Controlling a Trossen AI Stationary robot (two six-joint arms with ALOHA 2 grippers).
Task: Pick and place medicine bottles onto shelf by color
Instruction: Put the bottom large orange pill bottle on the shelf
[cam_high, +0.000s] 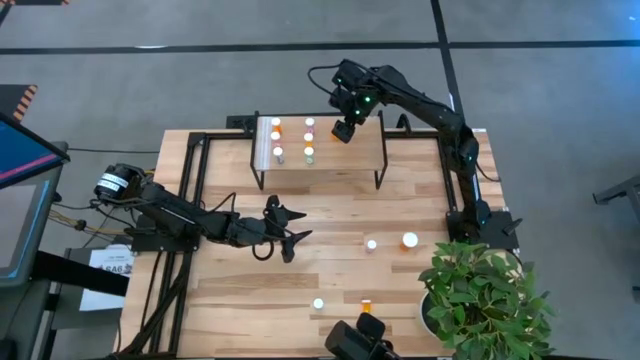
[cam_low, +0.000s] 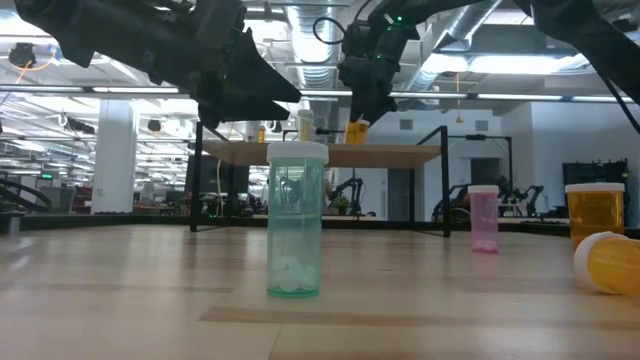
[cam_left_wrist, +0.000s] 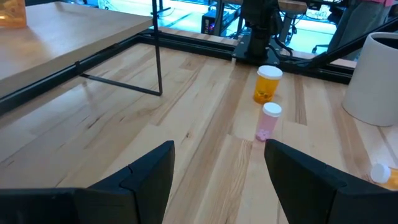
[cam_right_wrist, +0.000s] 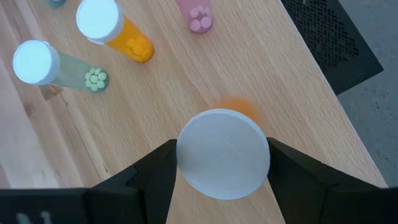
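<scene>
The shelf (cam_high: 345, 165) stands at the table's far side with several medicine bottles (cam_high: 309, 135) upright on its left half. My right gripper (cam_high: 343, 130) hangs over the shelf's middle, shut on an orange bottle (cam_low: 355, 131). My left gripper (cam_high: 290, 228) stands open above the table's middle, a little left of a pink bottle (cam_left_wrist: 268, 121) and an orange bottle (cam_left_wrist: 267, 84), both upright on the table. A pale green bottle (cam_low: 296, 220) stands near the front edge. An orange bottle (cam_low: 610, 262) lies on its side beside it. My right gripper pinches the orange bottle's white round cap (cam_right_wrist: 222, 162) between its two fingers, one on each side. The fingers come from above, slanting down. The bottle hangs upright below them over the shelf top (cam_right_wrist: 155, 106); whether its base touches the shelf, I cannot tell.
A potted plant (cam_high: 480, 295) in a white pot (cam_left_wrist: 379, 78) fills the front right corner. A dark camera mount (cam_high: 355, 340) sits at the front edge. The shelf's right half (cam_high: 365, 150) is bare wood.
</scene>
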